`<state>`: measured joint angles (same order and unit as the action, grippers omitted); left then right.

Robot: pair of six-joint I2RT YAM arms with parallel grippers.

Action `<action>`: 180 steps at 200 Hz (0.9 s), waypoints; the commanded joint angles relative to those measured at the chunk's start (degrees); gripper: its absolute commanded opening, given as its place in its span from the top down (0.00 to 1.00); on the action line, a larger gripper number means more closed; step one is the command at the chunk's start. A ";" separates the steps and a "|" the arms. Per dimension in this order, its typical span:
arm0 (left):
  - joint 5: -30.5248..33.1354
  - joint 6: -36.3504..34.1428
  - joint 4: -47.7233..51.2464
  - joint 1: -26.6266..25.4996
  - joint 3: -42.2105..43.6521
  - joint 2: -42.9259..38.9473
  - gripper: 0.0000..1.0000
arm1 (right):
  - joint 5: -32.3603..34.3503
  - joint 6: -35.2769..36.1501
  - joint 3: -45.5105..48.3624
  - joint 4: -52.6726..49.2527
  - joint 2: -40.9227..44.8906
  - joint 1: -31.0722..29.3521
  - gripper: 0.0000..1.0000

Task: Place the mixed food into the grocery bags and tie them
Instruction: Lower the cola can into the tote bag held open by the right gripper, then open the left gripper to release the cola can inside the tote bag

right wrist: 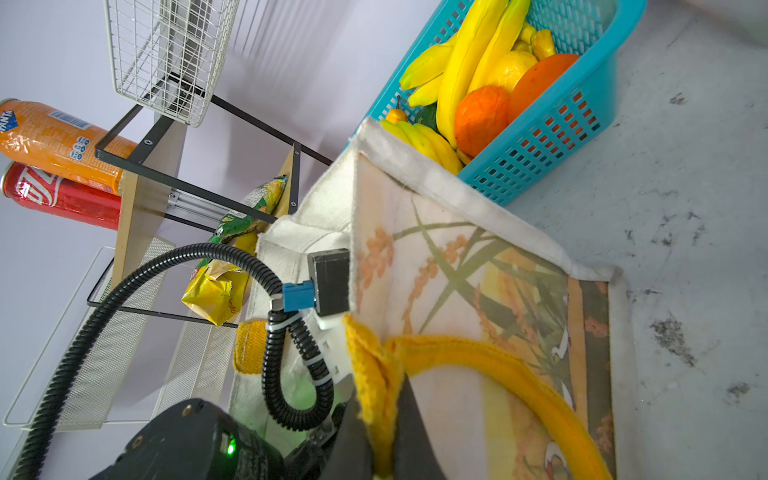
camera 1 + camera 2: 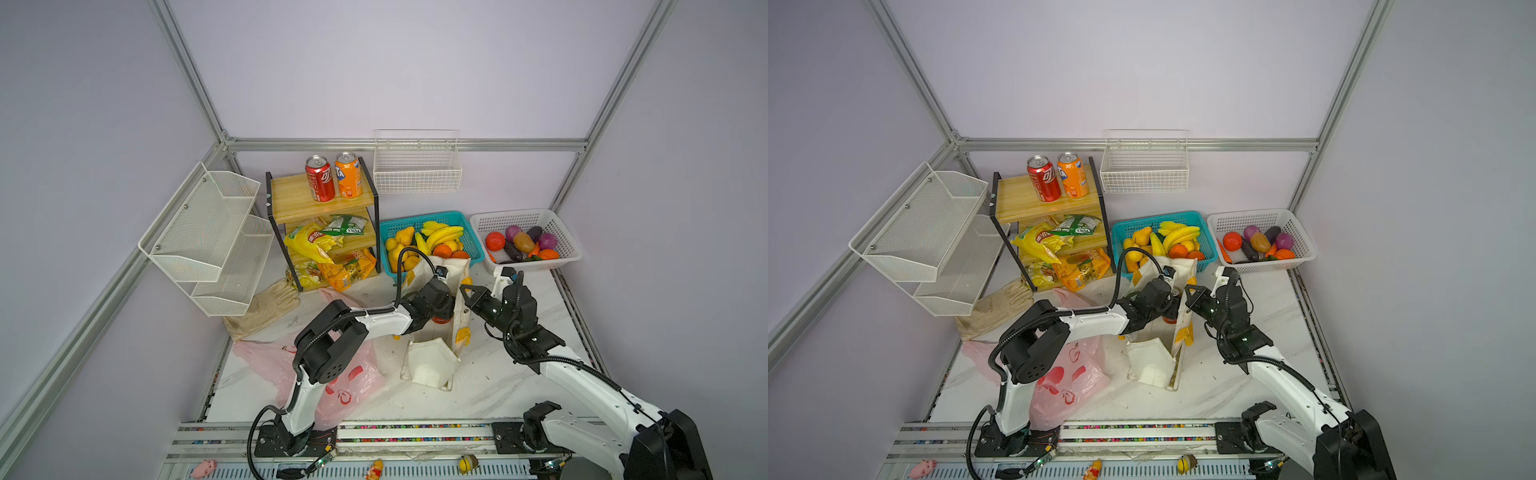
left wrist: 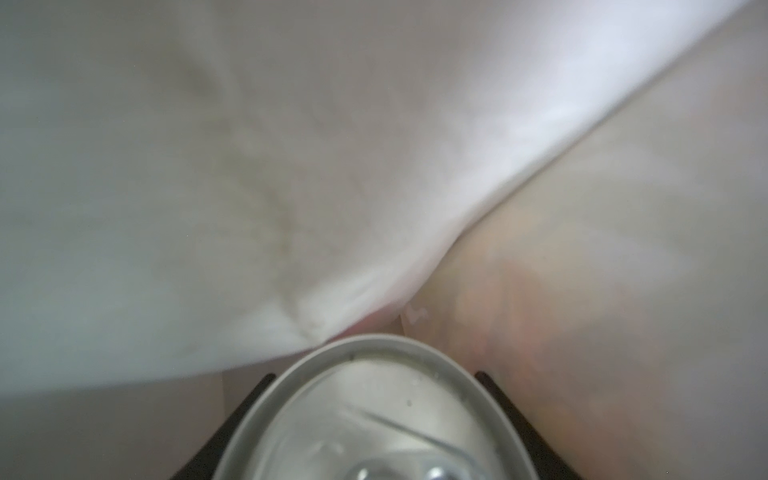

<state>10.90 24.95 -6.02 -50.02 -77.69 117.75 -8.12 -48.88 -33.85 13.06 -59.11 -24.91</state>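
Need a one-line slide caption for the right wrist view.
Right gripper pinches the yellow handle of the white canvas tote, beside the teal basket of toy fruit.

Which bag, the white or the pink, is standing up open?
The white canvas tote, upright with its mouth open and the right gripper pinching its yellow handle; the pink plastic bag lies slumped flat.

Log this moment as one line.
left gripper: gripping can inside tote | right gripper: shut on yellow handle | pink bag: crumpled on table
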 commanded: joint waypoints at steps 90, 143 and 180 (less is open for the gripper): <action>-2.31 -3.23 -9.40 -0.29 0.14 -3.22 0.19 | 2.12 2.83 0.01 -0.23 -0.27 0.03 1.00; -3.35 -4.28 -9.45 -0.30 2.06 -6.08 0.09 | 2.47 3.43 0.14 -0.45 -0.22 0.01 1.00; -2.43 -5.76 -7.13 -0.31 1.41 -7.97 0.05 | 3.08 4.09 -0.03 -0.86 -0.74 0.03 1.00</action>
<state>9.65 21.32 -9.23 -49.87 -77.08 115.04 -5.82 -45.87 -33.85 13.06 -59.18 -24.88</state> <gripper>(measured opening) 0.943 0.087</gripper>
